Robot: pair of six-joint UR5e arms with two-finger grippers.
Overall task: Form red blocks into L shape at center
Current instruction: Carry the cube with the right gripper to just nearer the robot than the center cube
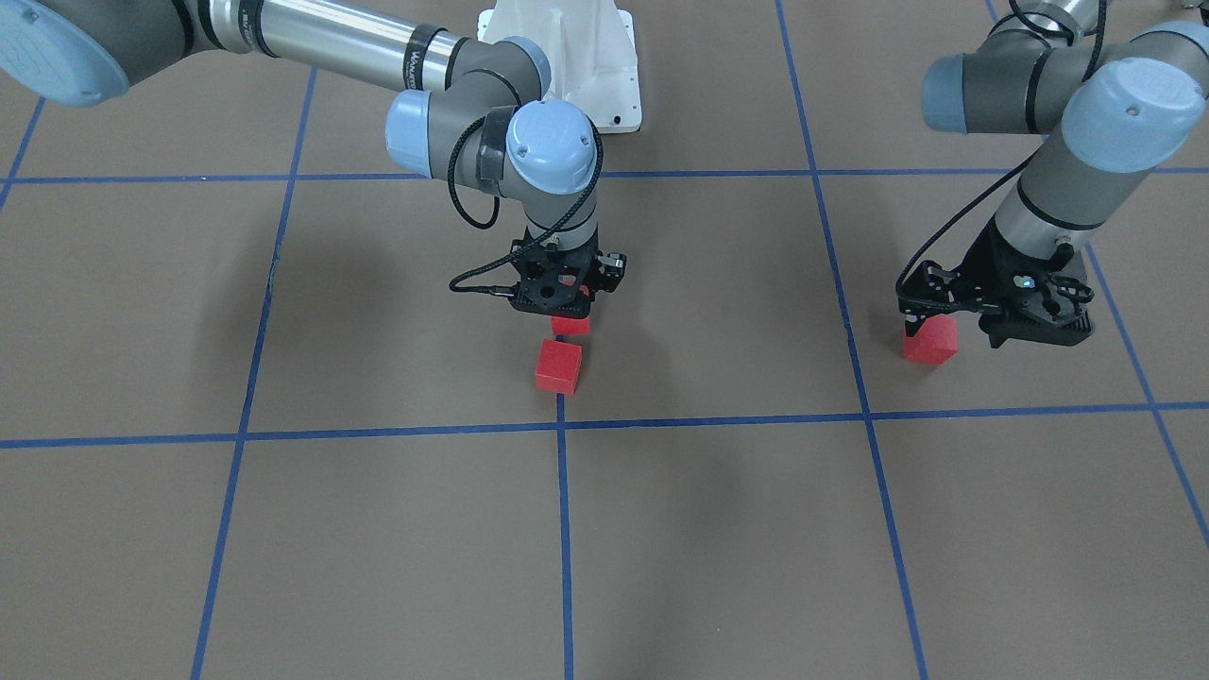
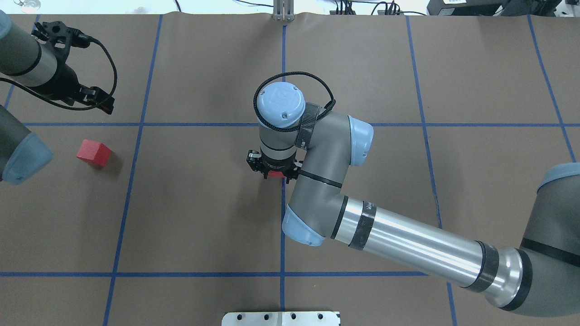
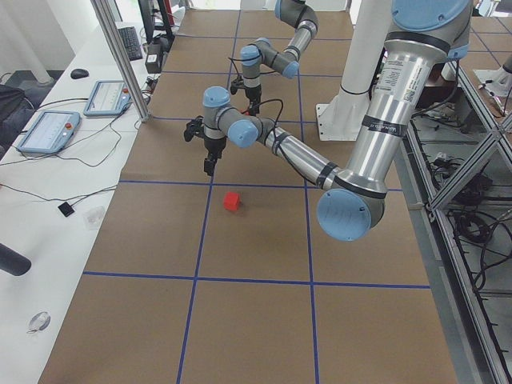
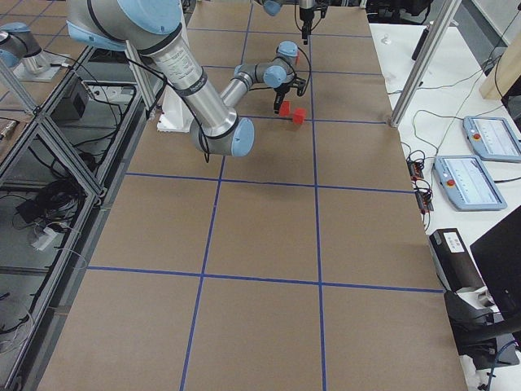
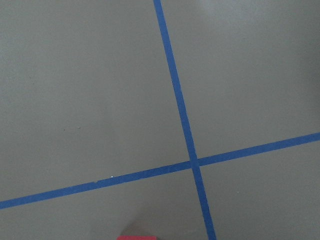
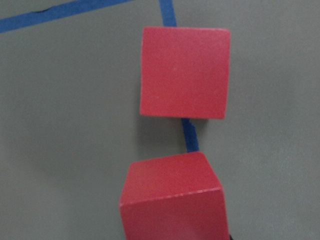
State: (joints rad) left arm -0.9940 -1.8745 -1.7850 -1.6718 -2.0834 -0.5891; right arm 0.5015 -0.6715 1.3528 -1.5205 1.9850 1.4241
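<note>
The brown tabletop (image 1: 378, 529) has wide free room around the blocks; its edges are far from them.

The right end effector (image 1: 570, 316) stands vertically over a blue tape line, a little on the robot's side of the center (image 1: 561, 425). It is clamped on one red block (image 1: 571, 325), which is mostly hidden under the fingers in the front view. In the right wrist view this block (image 6: 172, 200) appears close to the camera and slightly turned. A second red block (image 1: 558, 366) lies free on the tabletop, just beside the held one and near the center crossing. The two are apart by a small gap and sit along the same tape line.

The third red block (image 1: 930, 341) lies well apart, in the grid square on the robot's left. The left end effector (image 1: 949, 326) is near it; its fingers seem apart and hold nothing.

All three blocks are plain matte red cubes, so no long axis can be told.
</note>
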